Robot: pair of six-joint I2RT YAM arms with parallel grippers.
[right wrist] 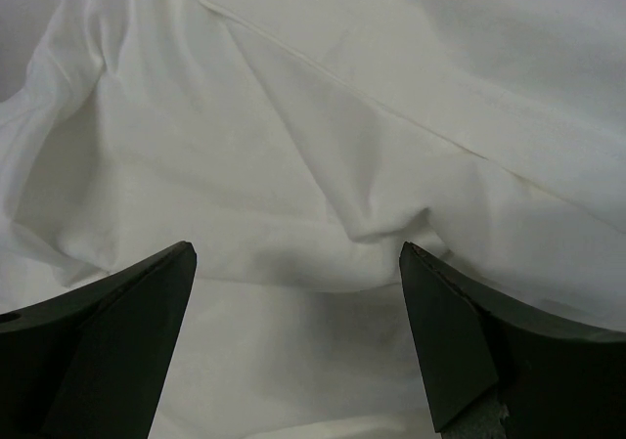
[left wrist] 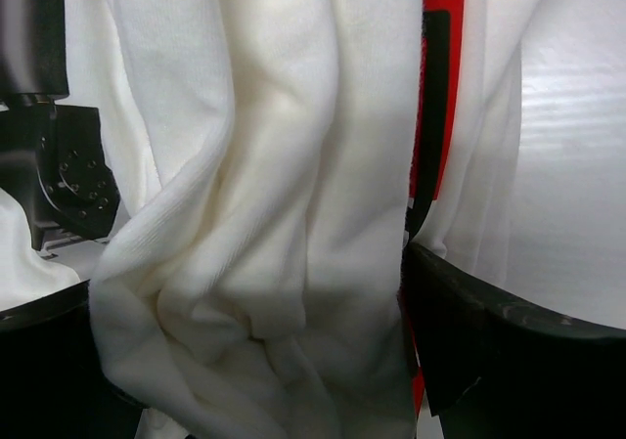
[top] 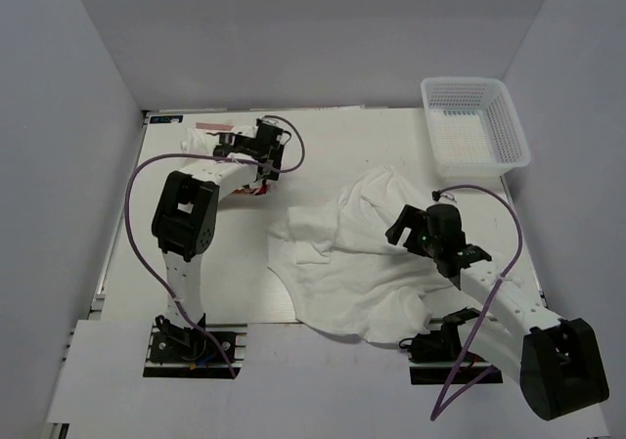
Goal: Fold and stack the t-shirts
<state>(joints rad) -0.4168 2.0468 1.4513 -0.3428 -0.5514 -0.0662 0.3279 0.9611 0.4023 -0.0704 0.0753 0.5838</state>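
Observation:
A white t-shirt (top: 342,263) lies spread and rumpled in the middle of the table. My right gripper (top: 401,229) hovers over its right part, open and empty. In the right wrist view the gripper (right wrist: 298,292) has its jaws wide apart just above creased cloth (right wrist: 323,146). A second white t-shirt (top: 201,148) with a red and black print lies bunched at the back left. My left gripper (top: 235,148) is on it. In the left wrist view the bunched cloth (left wrist: 284,165) fills the gap of the wide-apart jaws of the gripper (left wrist: 245,361), and the red print (left wrist: 440,87) shows beside the right finger.
A white plastic mesh basket (top: 509,131) stands at the back right corner. Grey walls close in the table at the left, back and right. Purple cables loop beside both arms.

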